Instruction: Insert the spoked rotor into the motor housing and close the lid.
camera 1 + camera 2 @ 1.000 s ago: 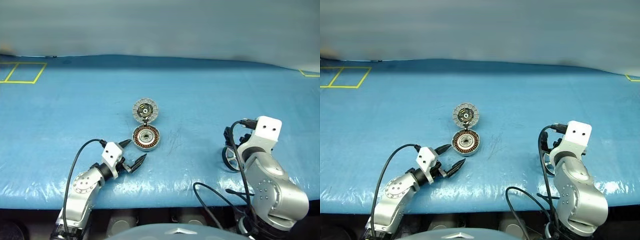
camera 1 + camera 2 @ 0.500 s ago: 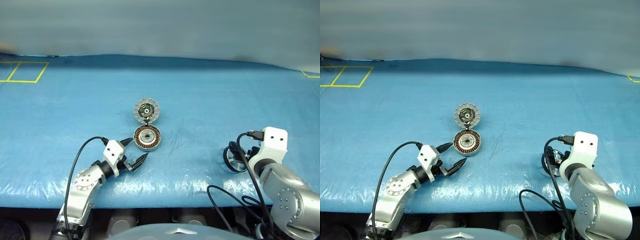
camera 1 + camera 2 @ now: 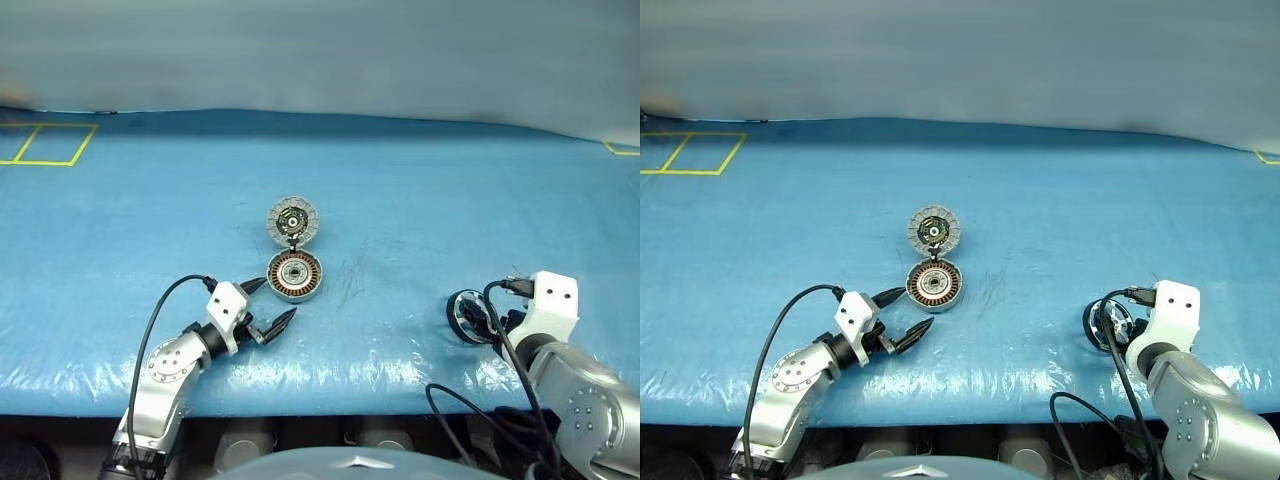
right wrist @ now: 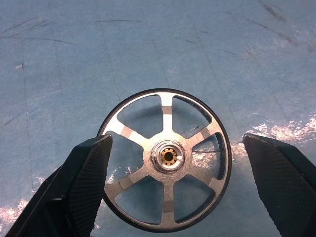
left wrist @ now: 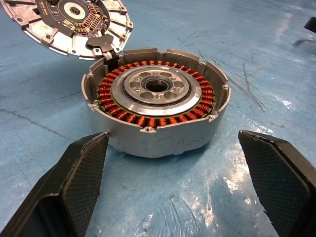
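Right gripper (image 4: 173, 187) jaws spread over the black-rimmed, silver-spoked rotor (image 4: 167, 158); left gripper (image 5: 173, 187) likewise spread before the copper-wound grey housing (image 5: 155, 113). An off-centre pinch could skid the rotor across the slick blue bench (image 3: 450, 200)

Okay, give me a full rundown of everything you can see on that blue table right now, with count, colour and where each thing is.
motor housing: one, grey cup with copper-brown windings and silver centre, middle of the table, open.
lid: one, grey ribbed disc with dark centre, hinged to the housing's far side, swung open.
spoked rotor: one, black rim with silver spokes and hub, flat on the table near its right front edge.
table: one, covered in a blue sheet.
yellow tape markings: yellow outlines, far left corner.
left gripper: one, black fingers, open, just in front of the housing.
right gripper: one, black fingers, open, either side of the rotor.
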`<state>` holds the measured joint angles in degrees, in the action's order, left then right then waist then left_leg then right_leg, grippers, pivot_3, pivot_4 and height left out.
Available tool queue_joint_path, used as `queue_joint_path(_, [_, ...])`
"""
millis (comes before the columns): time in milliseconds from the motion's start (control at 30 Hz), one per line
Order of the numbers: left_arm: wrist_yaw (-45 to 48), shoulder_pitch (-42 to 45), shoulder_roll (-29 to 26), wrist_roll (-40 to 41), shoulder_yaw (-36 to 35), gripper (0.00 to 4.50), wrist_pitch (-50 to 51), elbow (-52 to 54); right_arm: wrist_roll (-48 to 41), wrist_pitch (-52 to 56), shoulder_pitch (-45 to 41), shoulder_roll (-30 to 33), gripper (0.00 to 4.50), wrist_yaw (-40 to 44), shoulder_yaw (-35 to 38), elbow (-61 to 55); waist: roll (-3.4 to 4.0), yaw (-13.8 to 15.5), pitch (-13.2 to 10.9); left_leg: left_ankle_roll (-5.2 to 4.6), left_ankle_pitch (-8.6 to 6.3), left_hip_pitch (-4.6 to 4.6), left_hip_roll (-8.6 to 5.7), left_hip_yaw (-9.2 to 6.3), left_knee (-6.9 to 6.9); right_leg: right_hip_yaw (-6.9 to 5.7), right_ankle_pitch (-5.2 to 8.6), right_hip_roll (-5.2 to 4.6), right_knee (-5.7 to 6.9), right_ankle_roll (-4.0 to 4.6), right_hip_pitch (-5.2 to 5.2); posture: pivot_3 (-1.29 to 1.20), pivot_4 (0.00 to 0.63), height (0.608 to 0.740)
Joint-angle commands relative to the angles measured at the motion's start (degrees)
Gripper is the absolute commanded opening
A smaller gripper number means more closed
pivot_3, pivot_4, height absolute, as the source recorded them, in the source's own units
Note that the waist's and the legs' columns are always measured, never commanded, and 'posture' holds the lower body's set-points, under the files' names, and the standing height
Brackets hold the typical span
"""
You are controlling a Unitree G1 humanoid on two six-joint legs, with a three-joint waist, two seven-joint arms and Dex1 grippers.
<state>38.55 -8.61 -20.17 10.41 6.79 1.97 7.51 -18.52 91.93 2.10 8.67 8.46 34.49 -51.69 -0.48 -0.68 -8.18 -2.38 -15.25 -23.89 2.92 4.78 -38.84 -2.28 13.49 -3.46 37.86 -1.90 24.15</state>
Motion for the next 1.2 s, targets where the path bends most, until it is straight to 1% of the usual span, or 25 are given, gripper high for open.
queue_joint_path(33, [0.22, -0.29, 0.27, 0.88, -0.33, 4.5, -1.55, 0.34, -2.36, 0.57, 1.49, 0.02, 4.48, 0.08, -0.14, 0.51, 0.0, 0.01, 0.0, 0.0, 0.0, 0.0, 0.0, 0.0, 0.0, 0.0, 0.0, 0.0, 0.0, 0.0, 0.0, 0.0, 0.15, 0.74])
queue_joint_path(333, [0.75, -0.61, 0.21, 1.27, -0.57, 4.5, -2.45, -0.27, -5.99, 0.57, 2.2, 0.55, 4.48, -0.79, -0.8, 2.46, 0.0, -0.02, 0.0, 0.0, 0.0, 0.0, 0.02, 0.01, 0.0, 0.0, 0.01, 0.0, 0.0, 0.01, 0.02, 0.0, 0.15, 0.74])
queue_joint_path(500, [0.81, -0.68, 0.11, 1.33, -0.57, 4.5, -2.84, -0.64, -7.12, 0.57, 2.03, 1.1, 4.48, -1.63, -2.57, 3.99, 0.0, -0.02, 0.0, -0.01, 0.0, -0.01, 0.01, 0.01, 0.0, 0.01, 0.01, -0.01, -0.01, 0.02, 0.02, 0.0, 0.15, 0.74])
queue_joint_path(567, [0.75, -0.67, 0.11, 1.36, -0.59, 4.5, -2.98, -0.7, -5.95, 0.57, 2.59, 3.26, 4.48, -2.9, -4.85, 4.32, 0.01, -0.02, 0.0, -0.01, 0.0, -0.01, 0.02, 0.01, 0.0, 0.0, 0.01, 0.0, -0.01, 0.02, 0.02, 0.0, 0.15, 0.74])
queue_joint_path(667, [0.58, -0.74, 0.12, 1.55, -0.74, 4.5, -3.14, -0.76, -5.46, 0.57, 2.35, 4.22, 4.48, -3.64, -5.11, 4.03, 0.0, -0.01, 0.0, -0.01, -0.01, -0.01, 0.01, 0.02, 0.0, 0.0, 0.01, -0.02, -0.03, 0.02, 0.02, 0.0, 0.15, 0.74])
queue_joint_path(833, [0.58, -0.9, -0.05, 1.53, -0.75, 4.5, -3.46, -1.06, -2.67, 0.57, 0.8, 8.82, 4.48, -5.17, -6.48, 2.34, 0.0, -0.02, 0.0, -0.01, -0.01, -0.02, 0.01, 0.03, 0.0, 0.01, 0.01, -0.02, -0.03, 0.02, 0.04, 0.0, 0.15, 0.74])
queue_joint_path(933, [0.71, -0.8, -0.06, 1.6, -0.65, 4.5, -3.76, -1.36, -1.91, 0.57, -0.38, 9.44, 4.48, -5.55, -7.2, 2.18, 0.0, -0.01, 0.0, -0.01, 0.0, -0.01, 0.01, 0.03, 0.0, 0.0, 0.02, -0.01, -0.03, -0.01, 0.04, 0.0, 0.15, 0.74])
queue_joint_path(1200, [0.39, -0.54, 0.2, 1.48, -0.64, 4.5, -4.32, -2.03, -2.04, 0.57, -0.6, 10.26, 4.48, -3.09, -11.53, 4.46, 0.0, 0.0, 0.0, -0.03, -0.01, -0.03, 0.02, 0.03, 0.0, 0.01, 0.02, 0.0, -0.04, 0.0, 0.05, 0.0, 0.15, 0.74])
